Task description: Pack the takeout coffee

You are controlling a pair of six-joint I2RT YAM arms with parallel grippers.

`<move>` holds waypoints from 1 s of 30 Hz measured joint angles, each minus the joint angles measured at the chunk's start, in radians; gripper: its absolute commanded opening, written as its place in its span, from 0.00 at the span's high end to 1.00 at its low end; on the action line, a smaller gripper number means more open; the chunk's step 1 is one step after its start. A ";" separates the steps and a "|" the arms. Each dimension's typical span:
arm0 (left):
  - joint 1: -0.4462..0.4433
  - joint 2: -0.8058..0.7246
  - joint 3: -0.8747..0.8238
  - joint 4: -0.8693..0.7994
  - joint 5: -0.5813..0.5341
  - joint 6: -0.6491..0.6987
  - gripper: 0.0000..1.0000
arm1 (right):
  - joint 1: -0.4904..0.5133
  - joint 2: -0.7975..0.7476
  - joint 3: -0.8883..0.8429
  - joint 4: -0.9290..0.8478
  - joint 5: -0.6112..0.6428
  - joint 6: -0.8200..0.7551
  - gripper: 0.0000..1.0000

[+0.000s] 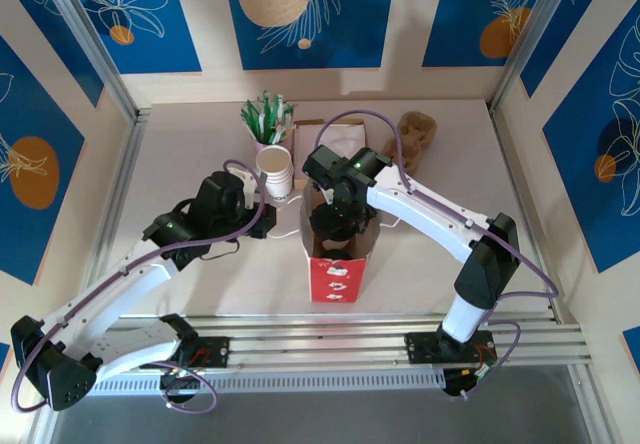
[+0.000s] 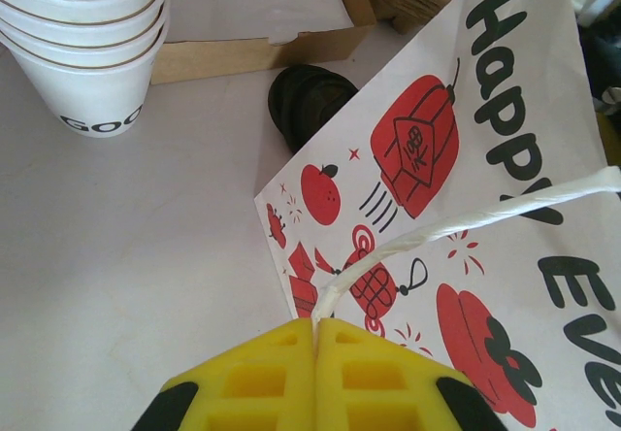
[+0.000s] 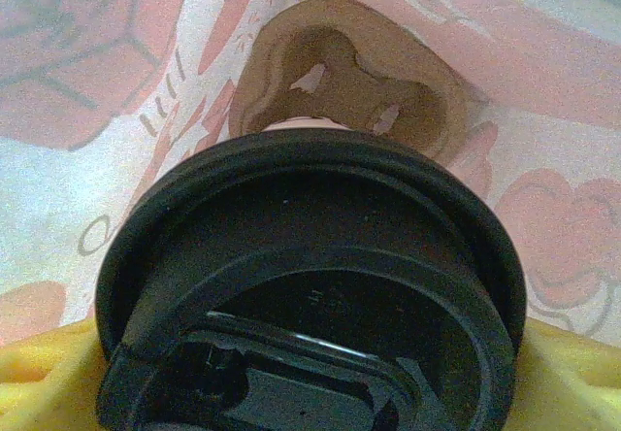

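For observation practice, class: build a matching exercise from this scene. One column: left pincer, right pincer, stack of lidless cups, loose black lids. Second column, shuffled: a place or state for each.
1 left pincer
2 right pincer
3 stack of lidless cups
4 loose black lids

A closed around the takeout coffee, inside the paper bag
B on the table between cardboard box and bag
C shut on the bag's string handle
D nested, upright on the table

Pairs: 1-C, 2-A, 3-D, 4-B
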 measured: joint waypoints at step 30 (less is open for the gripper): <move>-0.006 0.002 0.000 0.003 0.000 0.000 1.00 | -0.039 0.021 -0.074 0.064 -0.016 0.000 0.28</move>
